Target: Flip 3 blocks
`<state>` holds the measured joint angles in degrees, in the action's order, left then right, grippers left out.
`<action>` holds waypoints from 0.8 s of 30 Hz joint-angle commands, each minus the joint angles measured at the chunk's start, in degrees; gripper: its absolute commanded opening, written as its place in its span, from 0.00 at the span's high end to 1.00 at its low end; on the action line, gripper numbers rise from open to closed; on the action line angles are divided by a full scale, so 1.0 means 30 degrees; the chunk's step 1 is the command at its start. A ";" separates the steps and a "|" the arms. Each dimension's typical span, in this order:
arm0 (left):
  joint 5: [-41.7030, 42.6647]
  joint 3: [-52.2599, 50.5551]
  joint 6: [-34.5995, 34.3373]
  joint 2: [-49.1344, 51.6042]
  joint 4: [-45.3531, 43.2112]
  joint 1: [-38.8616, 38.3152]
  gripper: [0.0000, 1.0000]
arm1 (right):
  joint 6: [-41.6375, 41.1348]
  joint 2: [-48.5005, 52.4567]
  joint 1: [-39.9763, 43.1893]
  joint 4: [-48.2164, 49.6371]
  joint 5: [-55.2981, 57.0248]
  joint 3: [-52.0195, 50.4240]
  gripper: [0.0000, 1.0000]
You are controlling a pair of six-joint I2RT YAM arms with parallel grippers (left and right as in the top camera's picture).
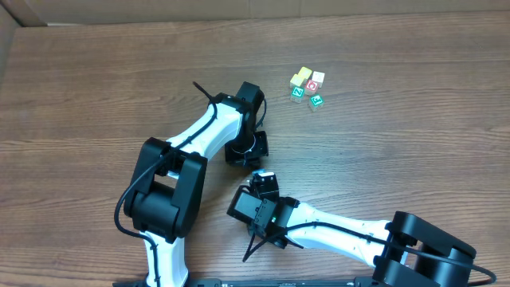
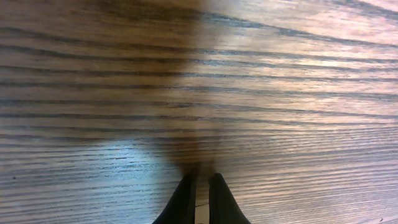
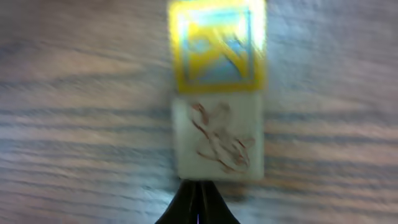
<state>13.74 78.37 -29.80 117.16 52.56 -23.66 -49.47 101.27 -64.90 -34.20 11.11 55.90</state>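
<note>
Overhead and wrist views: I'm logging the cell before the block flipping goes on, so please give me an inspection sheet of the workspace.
Surface: wood-grain table; bare wood under the left wrist camera.
Job's things: yellow-framed block with a blue face and whitish block with a reddish mark, side by side and touching; no third block seen.
Clutter: tight group of yellow, white, red and green cubes on the far side.
Grippers: left gripper shut, holding nothing; right gripper shut, tips at the whitish block's near edge.
Cables: black cable looped along the left arm.
Surroundings: tan panel past the far edge.
</note>
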 commanded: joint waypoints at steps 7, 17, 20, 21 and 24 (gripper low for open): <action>0.0226 -0.0087 0.0452 0.0299 0.0095 -0.0109 0.96 | 0.0000 0.0357 0.0029 -0.0066 0.0641 0.0335 0.96; -0.0495 -0.0087 0.0503 0.0299 0.0182 -0.0109 0.96 | 0.0007 0.0488 0.0029 0.0627 0.0648 0.0255 0.96; -0.0590 -0.0087 0.0510 0.0299 0.0182 -0.0109 0.96 | 0.0007 0.0488 0.0029 0.0969 0.0801 0.0102 0.96; -0.0590 -0.0087 0.0517 0.0299 0.0182 -0.0109 0.96 | 0.0007 0.0488 0.0029 0.1042 0.0794 0.0102 0.96; -0.0568 -0.0087 0.0765 0.0299 0.0160 -0.0109 0.96 | 0.0000 0.0488 0.0029 0.1202 0.0794 0.0102 0.96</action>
<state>12.82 78.37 -29.43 117.16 52.95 -23.66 -49.47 102.19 -64.90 -31.00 12.43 55.92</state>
